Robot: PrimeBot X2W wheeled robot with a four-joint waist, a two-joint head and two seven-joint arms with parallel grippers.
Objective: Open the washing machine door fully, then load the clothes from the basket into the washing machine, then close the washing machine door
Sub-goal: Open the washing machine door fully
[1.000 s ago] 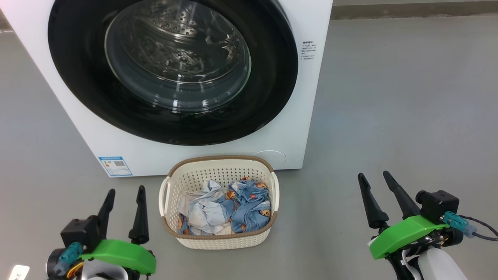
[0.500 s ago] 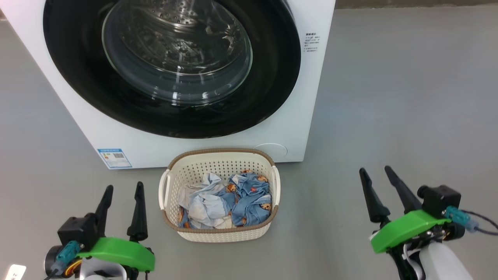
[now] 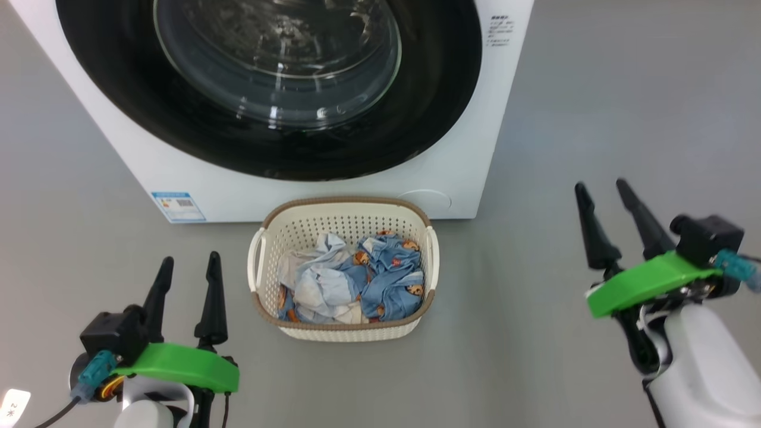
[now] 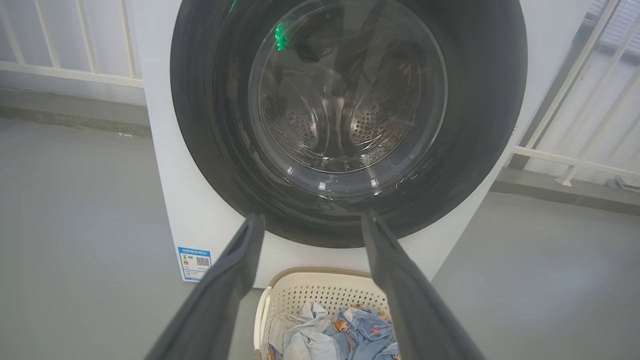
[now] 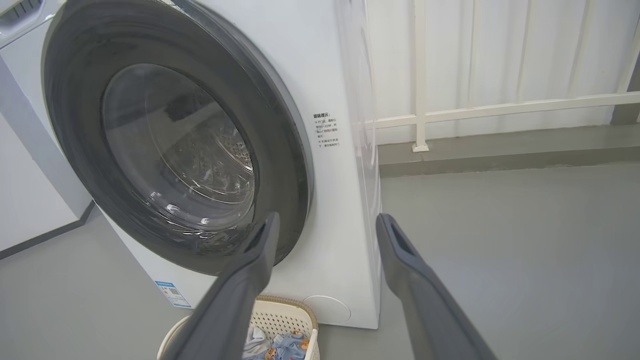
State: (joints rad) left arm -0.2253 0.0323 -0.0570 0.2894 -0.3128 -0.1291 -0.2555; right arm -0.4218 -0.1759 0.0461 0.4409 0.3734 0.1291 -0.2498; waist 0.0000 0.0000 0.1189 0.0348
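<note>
Entry: I am seeing the left pincer (image 3: pixel 190 257) hovering released over the grey floor (image 3: pixel 565 107), fingers spread and holding nothing, just left of the basket (image 3: pixel 345 203). The right pincer (image 3: pixel 600 184) is hanging likewise released and empty, well apart from the basket on its right side.

The basket is sitting on the floor between the two pincers, just in front of the washing machine (image 3: pixel 154 160). The clothes (image 3: pixel 357 279) are lying bunched inside it: light blue and pale fabric with orange-brown bears. The washing machine door (image 3: pixel 428 119) is sitting closed, flush to the front. Through its glass I am making out the perforated steel drum (image 4: pixel 370 130).

Labels: a blue sticker (image 3: pixel 178 206) at the lower left of the front is carrying a QR-type square, its text too small to read. A block of small dark print (image 3: pixel 501 32) at the upper right of the front is also reading as illegible.
</note>
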